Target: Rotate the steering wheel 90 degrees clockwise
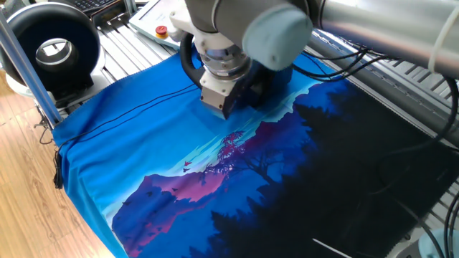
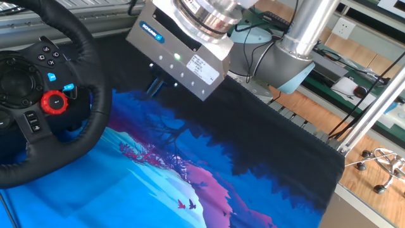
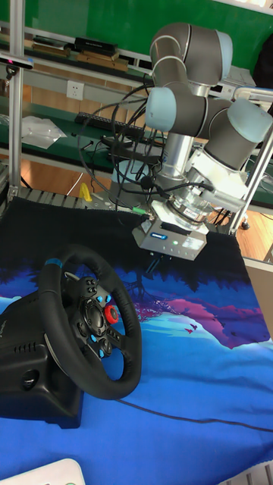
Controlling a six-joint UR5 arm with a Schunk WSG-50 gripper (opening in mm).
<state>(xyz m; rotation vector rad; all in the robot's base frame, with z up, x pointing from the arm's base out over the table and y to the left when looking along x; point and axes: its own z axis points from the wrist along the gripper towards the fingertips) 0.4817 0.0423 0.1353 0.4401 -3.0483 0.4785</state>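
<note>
While the gripper (image 1: 219, 111) hangs low over the blue printed cloth (image 1: 143, 143) in one fixed view, its body hides the fingers, so I cannot tell whether they are apart or together. The steering wheel (image 1: 188, 59) shows only as a black arc behind the wrist, beyond the fingers on the far side. A larger black ring device (image 1: 50, 44) sits well apart on the frame, not part of this job.

From the other fixed view, the steering wheel (image 2: 44, 95) stands to the side of the gripper (image 2: 159, 85), its near rim apart from the dark fingertips that peek below the silver housing; nothing is held. The red knob (image 2: 54, 102) sits on the hub.

Seen in the tall fixed view, the steering wheel (image 3: 87, 330) stands tilted on its base, blue stripe (image 3: 53, 263) at the rim's top, below and to the side of the gripper (image 3: 158, 261).

My judgement: the step is the approach to the rim. To do it well, line the fingers across the rim's thickness, close firmly, then follow the rim's arc about the hub rather than pulling straight, or the base may slide on the cloth.
</note>
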